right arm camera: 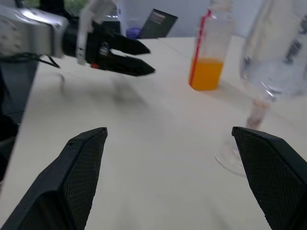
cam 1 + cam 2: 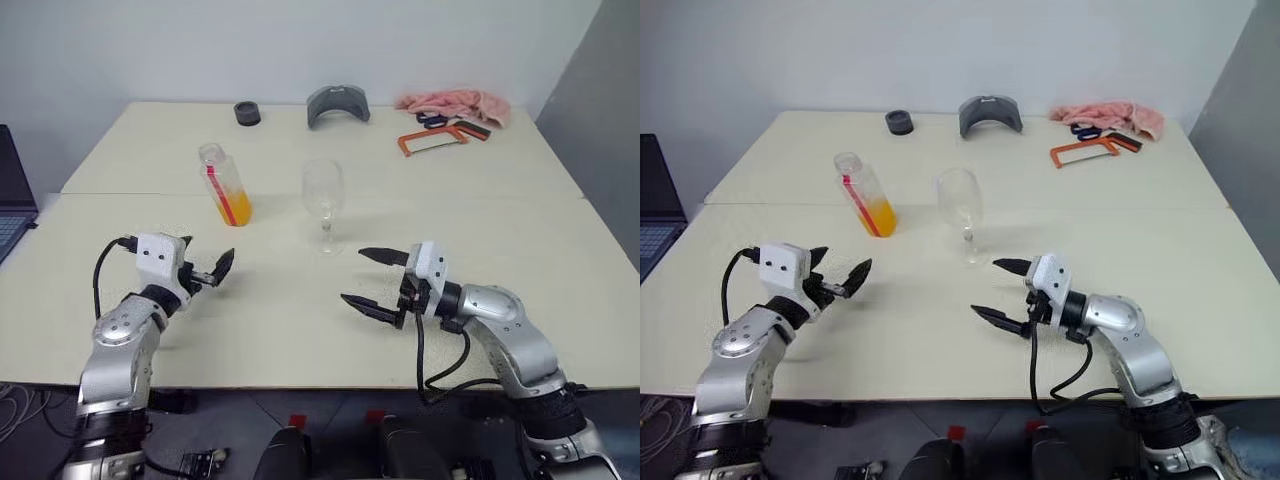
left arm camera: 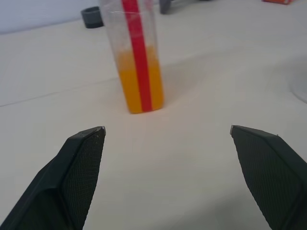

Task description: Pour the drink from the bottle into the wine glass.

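The bottle (image 2: 224, 183) stands upright on the table (image 2: 500, 230), clear with a red stripe, its lower part filled with orange drink (image 2: 236, 207). The wine glass (image 2: 323, 192) stands upright to its right and looks empty. My left gripper (image 2: 210, 260) is open, short of the bottle on the near side, pointing towards it; the left wrist view has the bottle (image 3: 136, 57) ahead between its fingers (image 3: 81, 163). My right gripper (image 2: 353, 276) is open, near and right of the glass, pointing left. In the right wrist view, the glass (image 1: 273, 57), bottle (image 1: 211, 48) and left gripper (image 1: 129, 57) appear.
At the table's far edge lie a small black round object (image 2: 247, 113), a grey curved piece (image 2: 337, 104), a pink cloth (image 2: 455, 103) and an orange-framed tool (image 2: 432, 140). A laptop (image 2: 12, 195) sits at the left edge.
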You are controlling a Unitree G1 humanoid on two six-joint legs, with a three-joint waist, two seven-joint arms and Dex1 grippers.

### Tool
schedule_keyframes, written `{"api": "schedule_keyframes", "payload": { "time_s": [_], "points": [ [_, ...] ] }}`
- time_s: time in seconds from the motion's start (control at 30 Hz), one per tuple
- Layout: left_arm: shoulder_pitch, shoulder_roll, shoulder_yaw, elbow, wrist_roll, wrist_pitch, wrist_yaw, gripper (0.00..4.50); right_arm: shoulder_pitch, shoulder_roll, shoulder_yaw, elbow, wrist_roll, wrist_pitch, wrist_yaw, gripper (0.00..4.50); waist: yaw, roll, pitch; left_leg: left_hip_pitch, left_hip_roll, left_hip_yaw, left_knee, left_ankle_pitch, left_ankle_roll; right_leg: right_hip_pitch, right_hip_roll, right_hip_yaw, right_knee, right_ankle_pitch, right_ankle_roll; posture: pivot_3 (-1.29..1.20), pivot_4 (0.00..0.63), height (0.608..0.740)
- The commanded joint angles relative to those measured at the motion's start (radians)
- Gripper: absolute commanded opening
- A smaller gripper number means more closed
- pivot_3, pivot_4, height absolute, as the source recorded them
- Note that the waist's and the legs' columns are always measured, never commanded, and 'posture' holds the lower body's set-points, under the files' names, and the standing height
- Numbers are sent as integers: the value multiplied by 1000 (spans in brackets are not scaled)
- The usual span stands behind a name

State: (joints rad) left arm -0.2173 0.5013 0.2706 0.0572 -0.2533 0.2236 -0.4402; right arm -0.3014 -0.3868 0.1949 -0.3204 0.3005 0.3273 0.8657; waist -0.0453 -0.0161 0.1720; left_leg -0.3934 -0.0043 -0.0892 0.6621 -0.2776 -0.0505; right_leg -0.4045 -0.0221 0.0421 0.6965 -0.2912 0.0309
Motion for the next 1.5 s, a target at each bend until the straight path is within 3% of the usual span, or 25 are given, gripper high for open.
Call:
{"api": "schedule_keyframes", "payload": {
  "time_s": [0.03,0.6,1.3,1.4,1.5],
  "points": [
    [-75,6,14,83,19,-59,21,4500,-23,-9,11,-87,29,70,-22,4440,5,0,0,0,0,0,0,0,0,0,0,0,0,0,0,0,150,740],
    [-417,42,-60,575,72,-231,-115,4500,-66,10,48,-133,3,194,-139,4440,11,-1,0,-1,-3,0,0,0,0,0,0,-1,0,0,0,0,150,740],
    [-739,33,-88,1044,152,-406,-119,4500,-102,23,61,-115,-2,188,-172,4440,10,-1,0,-2,-4,0,1,0,0,-1,1,-2,0,0,0,0,150,740],
    [-769,29,-87,1085,155,-412,-120,3895,-109,33,63,-109,-6,176,-176,4500,10,-1,0,-2,-4,0,1,0,0,-1,1,-2,0,0,0,0,150,740],
    [-788,25,-86,1115,160,-417,-117,3016,-117,53,59,-104,-7,161,-186,4500,9,-1,0,-2,-4,0,1,0,0,-1,2,-2,0,0,0,0,150,740]
  ]
}}
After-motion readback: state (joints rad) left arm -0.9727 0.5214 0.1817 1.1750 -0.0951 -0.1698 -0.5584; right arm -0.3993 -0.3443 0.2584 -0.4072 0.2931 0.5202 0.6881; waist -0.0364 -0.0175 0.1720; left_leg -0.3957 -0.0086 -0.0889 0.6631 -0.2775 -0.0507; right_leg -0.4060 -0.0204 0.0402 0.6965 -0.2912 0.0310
